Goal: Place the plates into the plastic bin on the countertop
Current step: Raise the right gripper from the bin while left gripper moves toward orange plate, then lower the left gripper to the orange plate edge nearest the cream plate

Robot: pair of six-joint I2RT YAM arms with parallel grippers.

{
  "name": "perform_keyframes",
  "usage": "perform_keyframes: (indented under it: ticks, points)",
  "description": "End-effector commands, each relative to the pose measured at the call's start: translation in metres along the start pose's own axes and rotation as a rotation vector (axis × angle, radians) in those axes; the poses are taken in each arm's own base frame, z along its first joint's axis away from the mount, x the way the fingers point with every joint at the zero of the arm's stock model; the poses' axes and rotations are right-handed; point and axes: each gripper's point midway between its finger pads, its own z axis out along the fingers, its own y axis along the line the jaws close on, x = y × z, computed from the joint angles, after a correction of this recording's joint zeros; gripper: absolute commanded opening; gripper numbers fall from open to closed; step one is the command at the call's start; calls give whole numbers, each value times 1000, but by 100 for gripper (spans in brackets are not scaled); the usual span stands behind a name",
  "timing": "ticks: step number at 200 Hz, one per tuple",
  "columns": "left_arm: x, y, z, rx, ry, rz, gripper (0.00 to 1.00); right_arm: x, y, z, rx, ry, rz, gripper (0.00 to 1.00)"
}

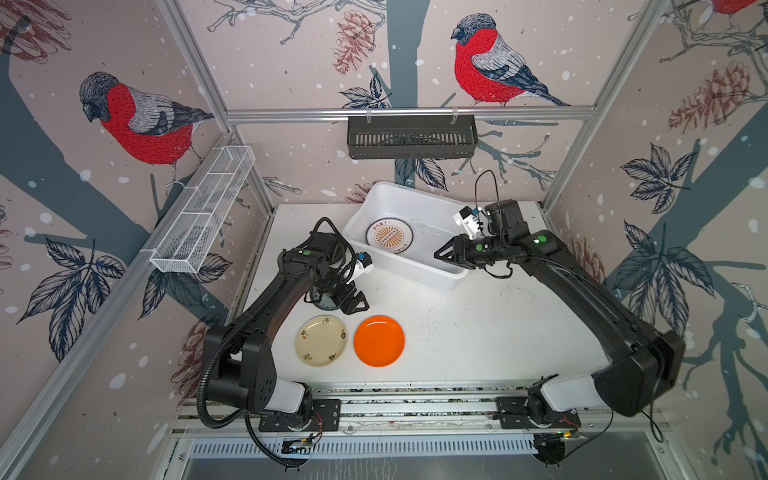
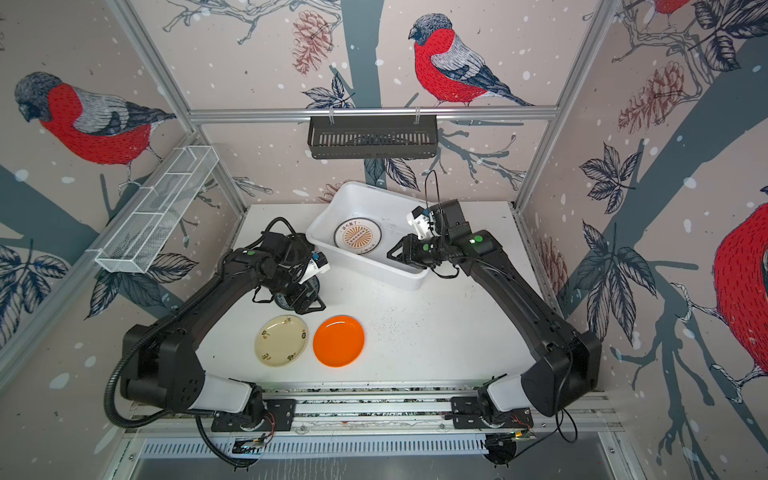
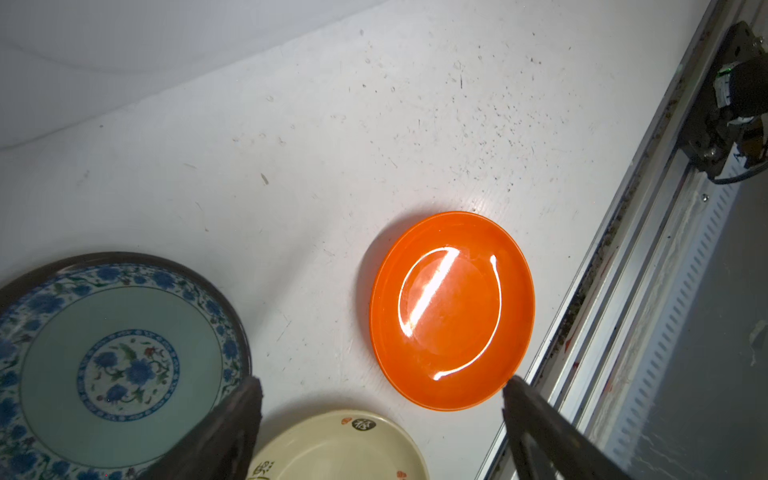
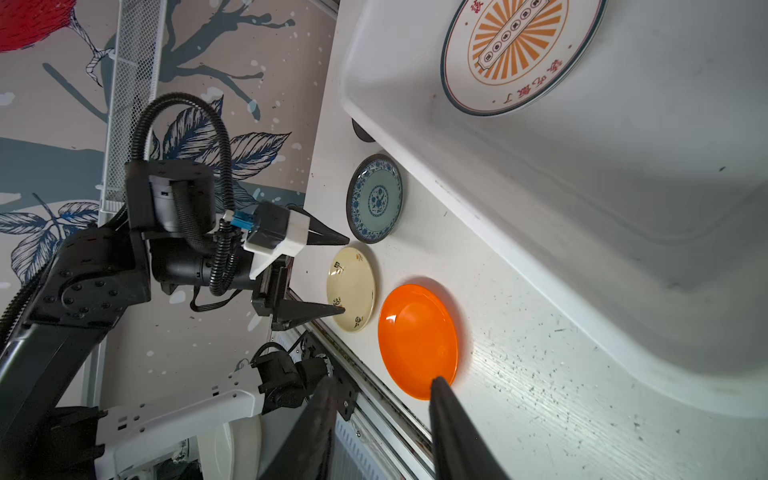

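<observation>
Right wrist view, writing: the white round plate with an orange sunburst (image 4: 521, 54) carries red Chinese characters inside its dark-lined rim and tiny ones on a centre band, too small for me to read.
Left wrist view, writing: the cream round plate (image 3: 336, 449) shows a pale character on a black oval, plus small red marks.
Bin: the large white rectangular plastic bin (image 1: 415, 270) stands at the far middle of the speckled white countertop (image 1: 478, 332), mouth up. In both top views its long axis runs from far left to near right, askew to the table's edges.
Inside the bin: the white round plate with an orange sunburst lies flat and face up at the left end.
On the countertop: the cream round plate and the glossy plain orange round plate (image 1: 379, 340) lie face up, just beside each other, near the front rail. The teal round plate with a blue flower border (image 3: 120, 365) lies between them and the bin.
Left gripper (image 4: 346, 274): jaws wide apart, empty, pointing down near the teal and cream plates.
Right gripper (image 1: 438, 254): jaws part-way apart, nothing between them, above the bin's right end, pointing left.
</observation>
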Motion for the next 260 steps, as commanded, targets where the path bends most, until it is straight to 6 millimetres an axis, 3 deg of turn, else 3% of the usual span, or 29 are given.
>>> perform_keyframes:
  ticks: [1,29,106,211,260]
  points:
    - [15,-18,7,104,52,32,85,-4,9,-8,-16,-70,3,39]
    - [29,-18,24,141,77,1,82,3,9,-15,-27,-107,26,39]
    - [39,-16,56,244,88,-23,70,13,1,-15,-30,-137,64,38]
    - [64,-1,79,225,143,-47,59,12,-5,-4,-28,-135,85,37]
    - [70,3,87,227,162,-53,46,12,-9,1,-26,-127,89,36]
